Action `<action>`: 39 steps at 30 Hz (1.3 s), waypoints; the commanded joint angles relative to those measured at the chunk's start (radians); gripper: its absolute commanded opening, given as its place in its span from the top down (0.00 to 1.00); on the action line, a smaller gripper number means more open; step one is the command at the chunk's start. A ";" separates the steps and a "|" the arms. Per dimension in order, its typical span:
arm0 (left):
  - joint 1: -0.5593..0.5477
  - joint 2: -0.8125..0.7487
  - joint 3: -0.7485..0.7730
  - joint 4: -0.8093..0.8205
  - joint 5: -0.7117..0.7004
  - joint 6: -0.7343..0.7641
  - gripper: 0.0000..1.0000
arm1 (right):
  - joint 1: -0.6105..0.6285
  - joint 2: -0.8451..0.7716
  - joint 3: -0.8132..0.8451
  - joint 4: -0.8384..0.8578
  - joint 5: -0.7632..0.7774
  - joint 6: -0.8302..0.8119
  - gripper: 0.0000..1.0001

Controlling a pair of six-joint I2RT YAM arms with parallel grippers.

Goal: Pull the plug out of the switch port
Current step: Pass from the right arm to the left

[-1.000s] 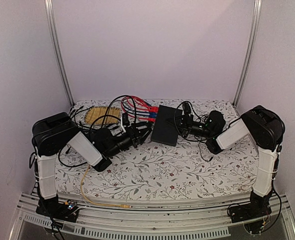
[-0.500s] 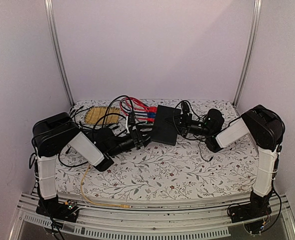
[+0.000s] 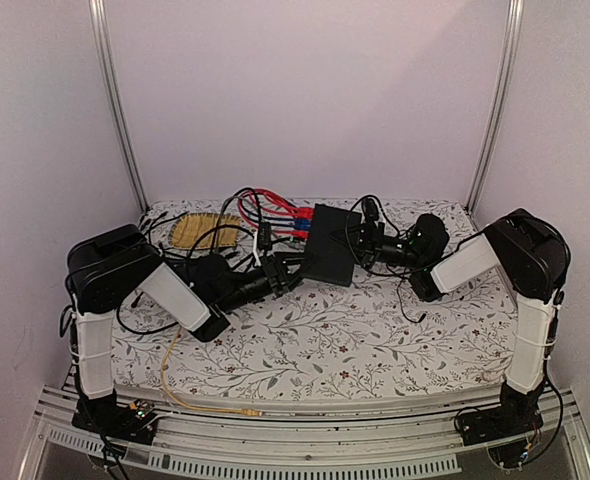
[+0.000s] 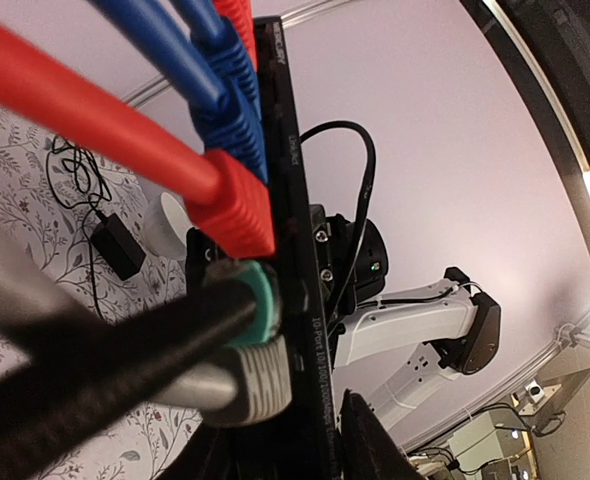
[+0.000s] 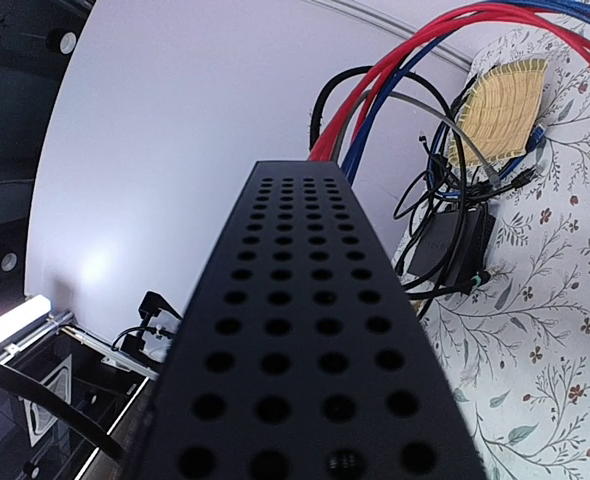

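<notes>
My right gripper (image 3: 361,243) pinches the black switch box (image 3: 330,252). My left gripper (image 3: 291,269) is partly open; I cannot tell whether it is moving. Flower-patterned counter (image 3: 365,340), pale walls (image 3: 305,100) around.

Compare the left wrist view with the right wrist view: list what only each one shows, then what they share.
Only left wrist: the red plug, blue plugs and a grey plug with a grey boot seated along the port edge, plus the right arm behind. Only right wrist: the perforated face, a woven yellow mat and a dark box on the cloth. Both: the black switch, red cables, blue cables, the floral cloth.
</notes>
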 commanded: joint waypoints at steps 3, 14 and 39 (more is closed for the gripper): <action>-0.015 0.018 0.049 0.204 0.037 -0.028 0.70 | 0.013 -0.058 0.037 0.058 -0.008 -0.055 0.98; -0.025 0.026 0.083 0.208 0.037 -0.055 1.00 | 0.013 -0.074 0.027 0.005 -0.047 -0.087 0.93; -0.025 -0.085 -0.003 0.181 -0.032 -0.047 1.00 | -0.047 -0.229 -0.099 -0.301 -0.028 -0.346 0.01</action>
